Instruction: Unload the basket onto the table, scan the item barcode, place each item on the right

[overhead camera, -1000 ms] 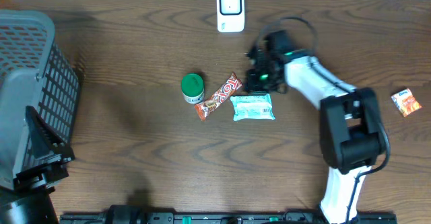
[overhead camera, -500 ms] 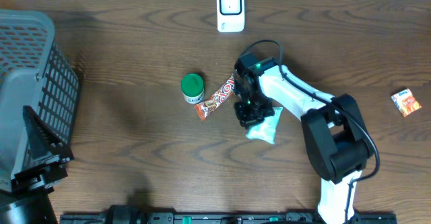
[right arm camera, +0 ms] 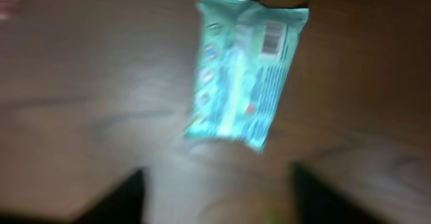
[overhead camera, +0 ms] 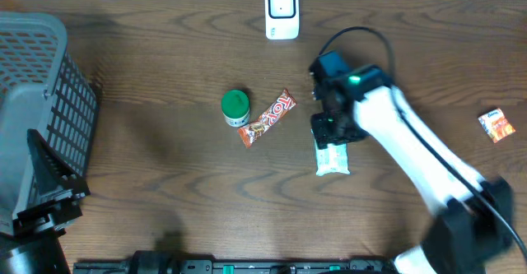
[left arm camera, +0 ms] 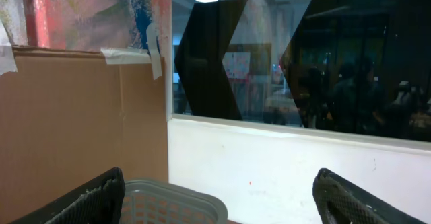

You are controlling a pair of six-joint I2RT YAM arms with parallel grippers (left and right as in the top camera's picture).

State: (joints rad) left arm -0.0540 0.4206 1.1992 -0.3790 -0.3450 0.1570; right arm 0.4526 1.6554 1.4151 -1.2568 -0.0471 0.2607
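The item, a teal packet [overhead camera: 333, 159], lies flat on the wooden table, free of any grip. In the right wrist view, blurred, the packet [right arm camera: 246, 76] shows a barcode [right arm camera: 271, 38] near its far end. My right gripper [overhead camera: 331, 132] hovers just above the packet's far end, and in its own view my right gripper [right arm camera: 219, 197] is open, with dark fingers [right arm camera: 118, 197] on either side of bare table. A white scanner [overhead camera: 282, 11] stands at the table's back edge. My left gripper [left arm camera: 219, 200] is open, raised at the front left, holding nothing.
A green-lidded jar [overhead camera: 235, 106] and a red candy bar [overhead camera: 268, 118] lie left of the packet. A small orange packet [overhead camera: 496, 126] sits at the far right. A grey basket [overhead camera: 37, 101] fills the left side, and its rim [left arm camera: 168, 200] shows in the left wrist view.
My right gripper went from shut on the teal packet to open. The packet was dragged to the right and forward, turned lengthwise, and now lies released. The left arm has not moved.
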